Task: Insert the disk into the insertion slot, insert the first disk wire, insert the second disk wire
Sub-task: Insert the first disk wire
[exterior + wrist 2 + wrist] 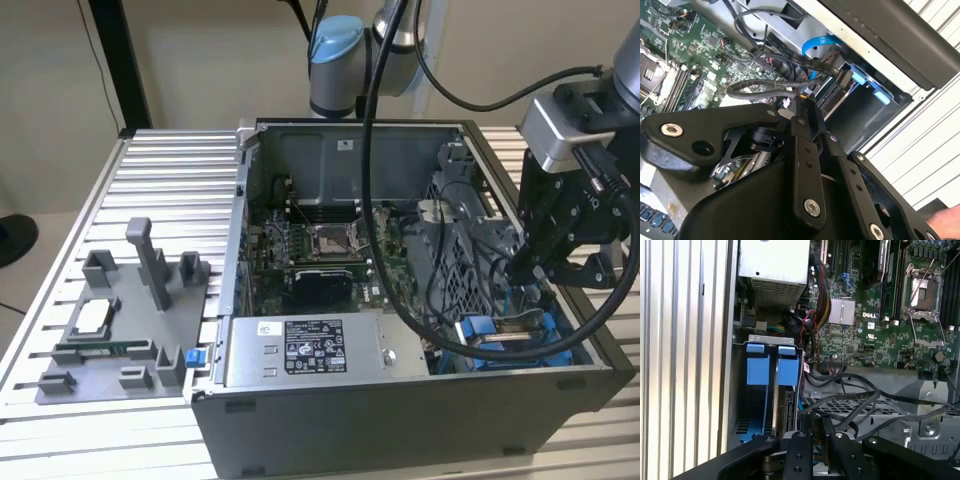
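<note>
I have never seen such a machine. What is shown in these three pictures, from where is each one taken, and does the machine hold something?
It is one robot arm with a gripper at its end, working in an open computer case on a ribbed metal table. The exterior view comes from a camera off the arm. Both wrist views come from cameras riding on the arm, looking past the gripper into the case. The gripper hangs close to the insertion slot, the bay with blue plastic rails, among black cables. Whether it holds one, I cannot tell. Beside the case lies a grey tray with small parts.
</note>
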